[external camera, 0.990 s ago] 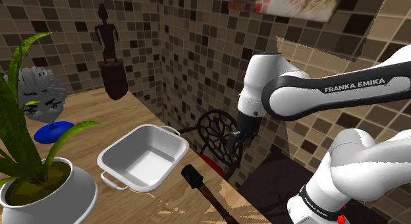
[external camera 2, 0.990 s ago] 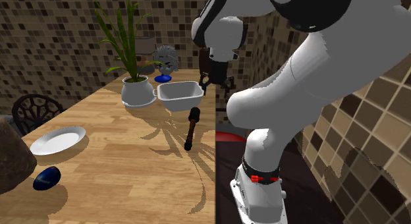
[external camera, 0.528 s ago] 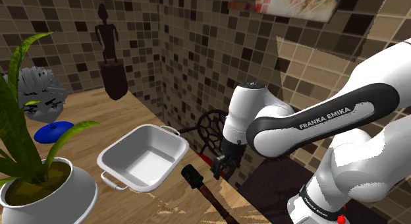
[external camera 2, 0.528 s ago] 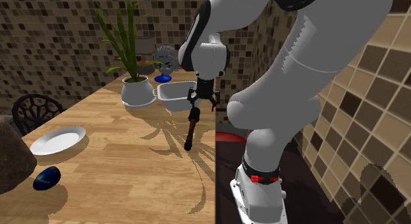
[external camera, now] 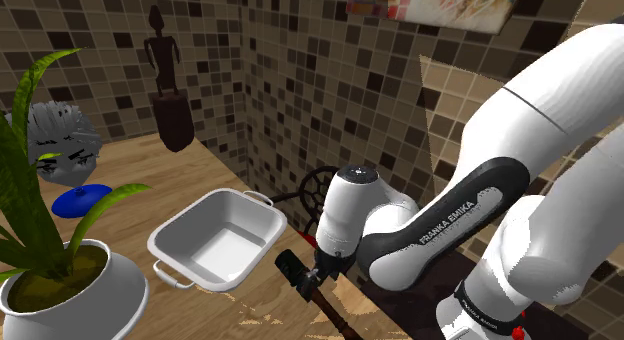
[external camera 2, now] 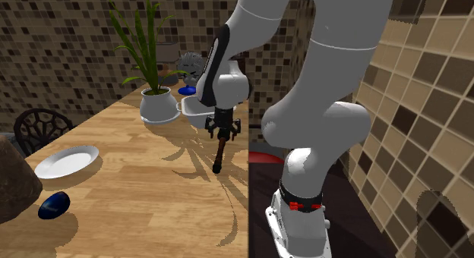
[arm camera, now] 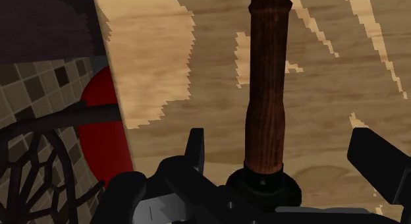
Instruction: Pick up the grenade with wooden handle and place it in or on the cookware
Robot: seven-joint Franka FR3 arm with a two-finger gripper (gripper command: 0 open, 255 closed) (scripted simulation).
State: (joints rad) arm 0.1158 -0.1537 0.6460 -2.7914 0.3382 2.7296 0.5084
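Wooden table; grenade lies flat, black head toward pan, handle away; fingers wide astride handle, seemingly untouching.

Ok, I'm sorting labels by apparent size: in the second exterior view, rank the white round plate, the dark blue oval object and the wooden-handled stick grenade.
1. white round plate
2. wooden-handled stick grenade, long but thin
3. dark blue oval object
The grenade lies farther from the camera, so its real rank is unsure.
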